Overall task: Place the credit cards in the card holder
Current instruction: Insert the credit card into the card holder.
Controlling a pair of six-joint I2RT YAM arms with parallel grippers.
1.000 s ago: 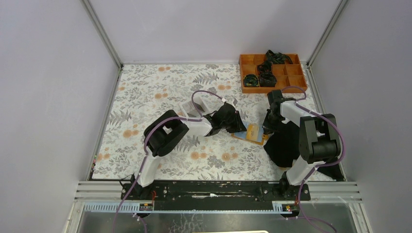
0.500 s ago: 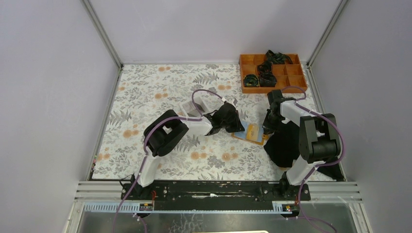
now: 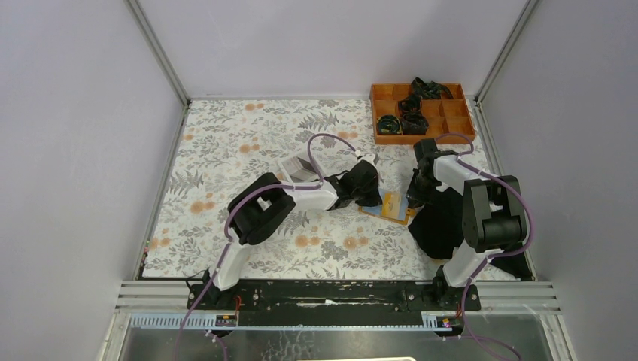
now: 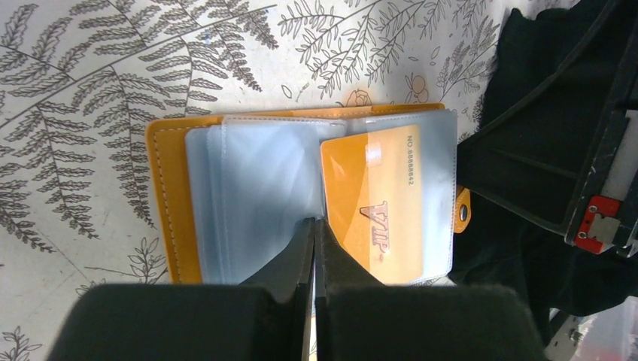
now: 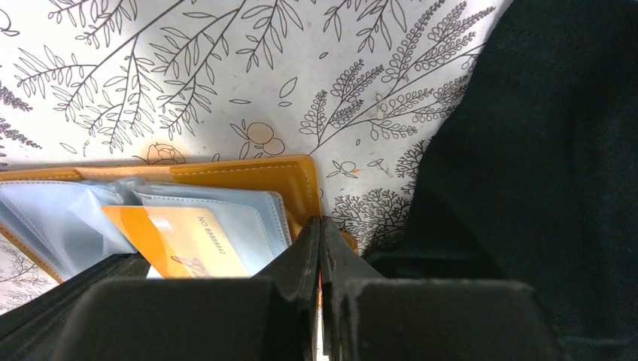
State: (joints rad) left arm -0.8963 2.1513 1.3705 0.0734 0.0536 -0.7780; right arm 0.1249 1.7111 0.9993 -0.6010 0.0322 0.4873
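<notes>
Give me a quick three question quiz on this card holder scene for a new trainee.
1. True or false: the card holder lies open on the table.
2. Which colour is the card showing inside a clear sleeve? A black, B orange, C green.
3. Fill in the blank: the left end effector and the right end effector both have their jaws ____.
Key: 1 true; 2 B; 3 shut.
</notes>
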